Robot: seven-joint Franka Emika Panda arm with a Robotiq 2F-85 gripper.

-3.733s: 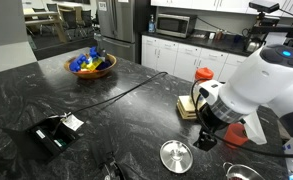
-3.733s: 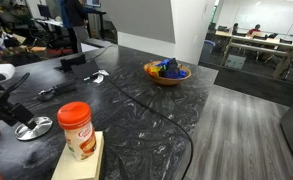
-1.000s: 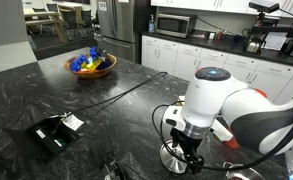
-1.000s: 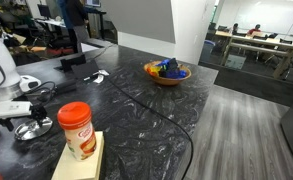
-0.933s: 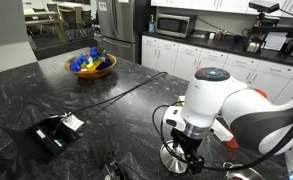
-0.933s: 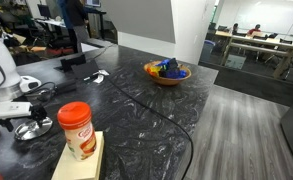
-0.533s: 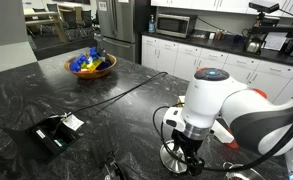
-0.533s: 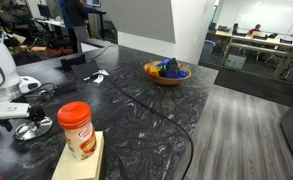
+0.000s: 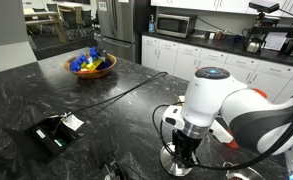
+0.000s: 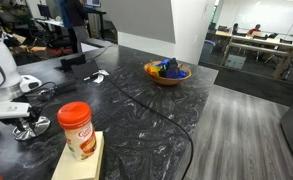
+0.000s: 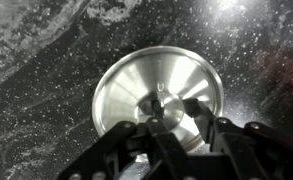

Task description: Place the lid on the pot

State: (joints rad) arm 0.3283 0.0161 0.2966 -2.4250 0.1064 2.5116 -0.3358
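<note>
Your gripper [image 11: 173, 128] is down over the round shiny silver metal lid [image 11: 131, 85], which lies flat on the black speckled stone counter [image 11: 36, 60]. Your fingers [image 11: 208, 135] are drawn in narrow on either side of the lid's small central knob [image 11: 163, 102], but I cannot tell whether they actually clamp it. In an exterior view the gripper [image 9: 183, 160] stands upright on the lid [image 9: 169, 164]. Near the lid, at the frame's bottom edge, a sliver of the small stainless-steel pot [image 9: 236, 176] shows, apart from the lid. In an exterior view, an orange-capped canister [image 10: 75, 128] stands on a pale wooden block [image 10: 86, 160] just beside the lid [image 10: 28, 131]. A black flat device [image 9: 52, 133] lies well apart from the lid. Farthest from the lid sits the brown bowl of colourful items [image 9: 91, 66].
</note>
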